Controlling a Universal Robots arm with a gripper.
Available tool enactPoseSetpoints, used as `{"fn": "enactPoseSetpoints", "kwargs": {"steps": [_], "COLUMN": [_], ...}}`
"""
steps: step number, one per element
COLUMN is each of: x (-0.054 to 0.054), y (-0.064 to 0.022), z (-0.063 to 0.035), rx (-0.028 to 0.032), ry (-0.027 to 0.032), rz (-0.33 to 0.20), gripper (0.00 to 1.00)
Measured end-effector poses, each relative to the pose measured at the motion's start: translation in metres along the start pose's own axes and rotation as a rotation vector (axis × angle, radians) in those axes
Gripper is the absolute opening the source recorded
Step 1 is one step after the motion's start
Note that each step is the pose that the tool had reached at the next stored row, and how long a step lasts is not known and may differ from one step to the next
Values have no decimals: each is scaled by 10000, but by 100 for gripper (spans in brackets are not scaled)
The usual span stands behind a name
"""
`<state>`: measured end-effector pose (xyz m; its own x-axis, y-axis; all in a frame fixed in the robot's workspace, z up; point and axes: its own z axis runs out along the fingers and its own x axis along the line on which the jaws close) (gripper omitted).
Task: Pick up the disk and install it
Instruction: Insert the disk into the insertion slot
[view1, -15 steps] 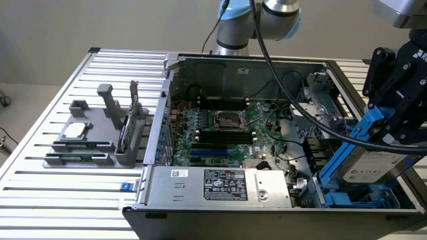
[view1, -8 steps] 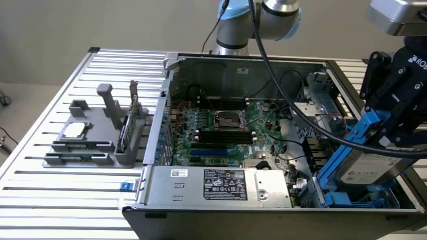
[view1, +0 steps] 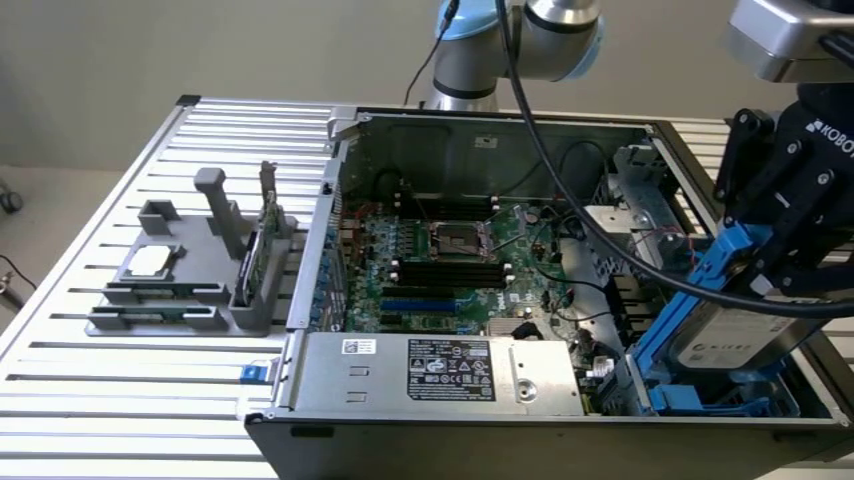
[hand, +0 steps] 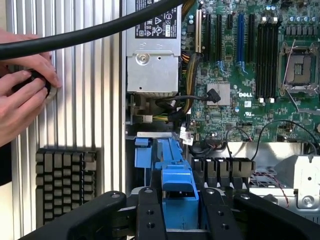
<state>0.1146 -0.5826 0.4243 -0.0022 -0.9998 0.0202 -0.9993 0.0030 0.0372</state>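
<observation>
My gripper (view1: 781, 270) hangs at the exterior view's right, over the open computer case (view1: 400, 440). It is shut on the disk (view1: 727, 335), a silver-grey drive with a white label in a blue carrier. The disk is tilted, its lower end down in the drive bay (view1: 694, 400) with blue rails at the case's near right corner. In the wrist view the blue carrier (hand: 177, 187) sits clamped between the two black fingers (hand: 150, 215) of the gripper (hand: 179, 202), above the blue bay parts.
The grey power-supply box (view1: 441, 370) lies along the case front, with the motherboard (view1: 447, 260) behind it. A black cable (view1: 587, 220) hangs across the case. A grey fixture (view1: 200, 270) holding a small chip (view1: 150, 262) stands left. A person's hands (hand: 20, 95) and a keyboard (hand: 65, 180) lie beside the case.
</observation>
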Motion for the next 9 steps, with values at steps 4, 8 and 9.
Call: {"fn": "enactPoseSetpoints", "kwargs": {"steps": [4, 8, 9], "x": [-5, -8, -9], "y": [-1, -3, -3], "z": [30, 74, 85], "rx": [-1, -1, 0], "ry": [3, 5, 6], "rz": [0, -1, -2], "gripper": [33, 33, 33]}}
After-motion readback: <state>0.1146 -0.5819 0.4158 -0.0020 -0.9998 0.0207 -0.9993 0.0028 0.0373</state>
